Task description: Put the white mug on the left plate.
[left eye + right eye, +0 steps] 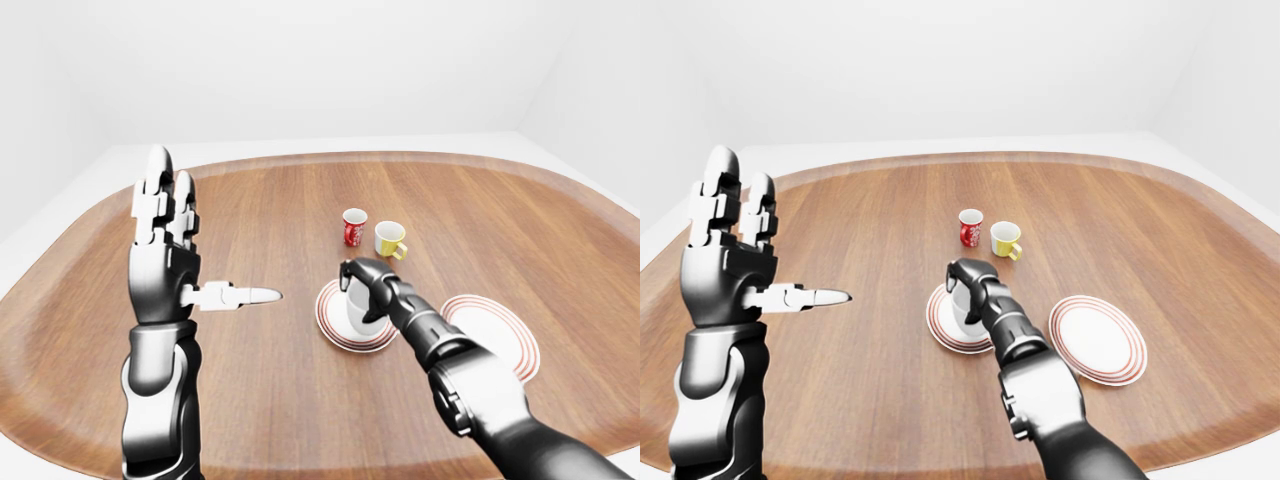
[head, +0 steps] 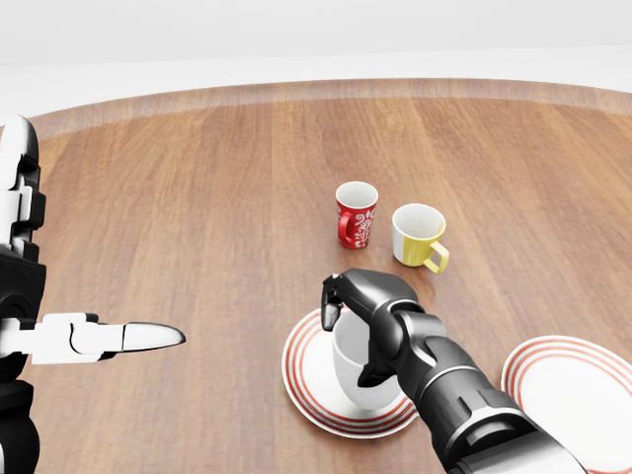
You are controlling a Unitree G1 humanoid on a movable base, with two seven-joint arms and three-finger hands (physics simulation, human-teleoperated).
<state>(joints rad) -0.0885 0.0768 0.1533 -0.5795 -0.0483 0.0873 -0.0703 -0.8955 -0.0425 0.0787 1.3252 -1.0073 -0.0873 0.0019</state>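
On the left plate [image 2: 301, 380], red-ringed, near the bottom middle of the head view: white mug [image 2: 354, 373], tilted, base on the plate's inner surface. Gripped by the right hand [image 2: 367, 314], dark fingers [image 2: 331, 299] curled over the rim and down the side, arm reaching in from the bottom right. Whether the mug's full weight sat on the plate or hung partly from the fingers, could not tell.

Just to the right of that plate, apart from it: a second red-ringed plate [image 2: 583, 390], partly cut by the head view's right edge. Above the two plates, well clear of them: a red mug [image 2: 355, 214] with white pattern and, just beside it to the right, a yellow mug [image 2: 419, 237], handle turned toward the lower right; both upright, not touching.

Far left in the left-eye view: left hand [image 1: 170, 250], raised off the wooden table [image 1: 260, 210], open, two fingers pointed straight up and the thumb stretched out sideways toward the right, holding nothing.
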